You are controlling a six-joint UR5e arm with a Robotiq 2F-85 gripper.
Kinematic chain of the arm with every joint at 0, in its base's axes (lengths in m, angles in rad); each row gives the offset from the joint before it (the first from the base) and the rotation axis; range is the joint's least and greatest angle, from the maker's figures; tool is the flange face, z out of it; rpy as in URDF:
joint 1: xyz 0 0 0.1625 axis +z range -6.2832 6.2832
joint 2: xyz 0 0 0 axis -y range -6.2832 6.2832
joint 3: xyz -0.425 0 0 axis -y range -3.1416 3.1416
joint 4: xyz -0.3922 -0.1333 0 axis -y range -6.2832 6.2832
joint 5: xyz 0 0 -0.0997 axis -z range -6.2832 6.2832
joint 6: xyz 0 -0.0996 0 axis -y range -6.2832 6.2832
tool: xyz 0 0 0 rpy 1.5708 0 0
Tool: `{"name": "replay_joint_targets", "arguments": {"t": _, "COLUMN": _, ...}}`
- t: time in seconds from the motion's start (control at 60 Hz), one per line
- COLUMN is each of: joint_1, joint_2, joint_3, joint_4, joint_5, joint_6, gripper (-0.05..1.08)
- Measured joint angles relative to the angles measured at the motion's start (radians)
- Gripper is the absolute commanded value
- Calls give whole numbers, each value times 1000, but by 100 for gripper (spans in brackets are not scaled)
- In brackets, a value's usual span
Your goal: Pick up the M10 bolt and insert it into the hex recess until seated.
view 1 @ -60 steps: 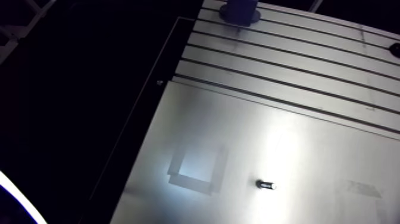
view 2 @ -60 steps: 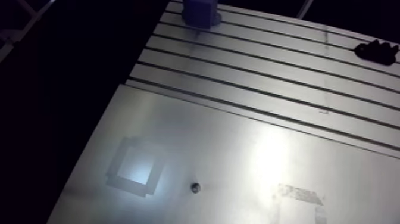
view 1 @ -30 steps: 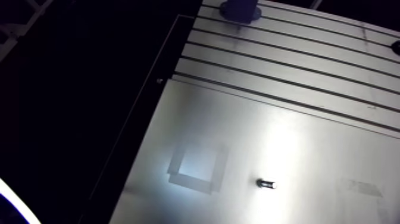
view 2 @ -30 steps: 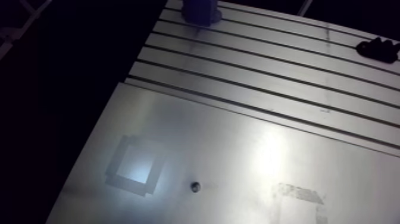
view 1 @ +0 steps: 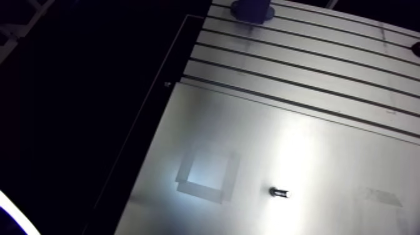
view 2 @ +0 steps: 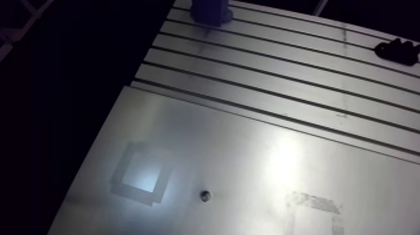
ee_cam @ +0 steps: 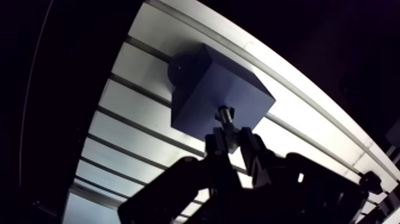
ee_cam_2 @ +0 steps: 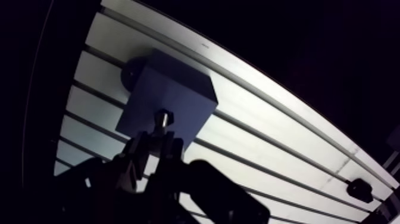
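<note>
In the wrist view my gripper (ee_cam: 234, 138) is shut on a small metal bolt (ee_cam: 224, 114), whose end sticks out past the fingertips. The bolt hangs over the near part of a dark blue block (ee_cam: 205, 83) that stands on the slotted table (ee_cam: 137, 137). I cannot tell whether the bolt touches the block. A hex recess shows on one of the block's faces. In the arm view the blue block (view 2: 211, 9) sits at the far edge of the table, and the gripper does not show there.
A small metal piece (view 1: 279, 192) lies on the smooth plate (view 1: 325, 156), beside a square tape outline (view 1: 206, 178). A black part (view 2: 396, 50) sits on the slotted table at the far right. The table's left edge drops into darkness.
The arm view has shifted slightly, so the camera has moved. The block, the metal piece and the tape square lie where they were.
</note>
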Motion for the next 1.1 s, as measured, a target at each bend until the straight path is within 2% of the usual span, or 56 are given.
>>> {"name": "replay_joint_targets", "arguments": {"t": 1.1, "joint_1": -4, "joint_2": 9, "joint_3": 3, "joint_4": 1, "joint_5": 3, "joint_6": -2, "gripper": 102}}
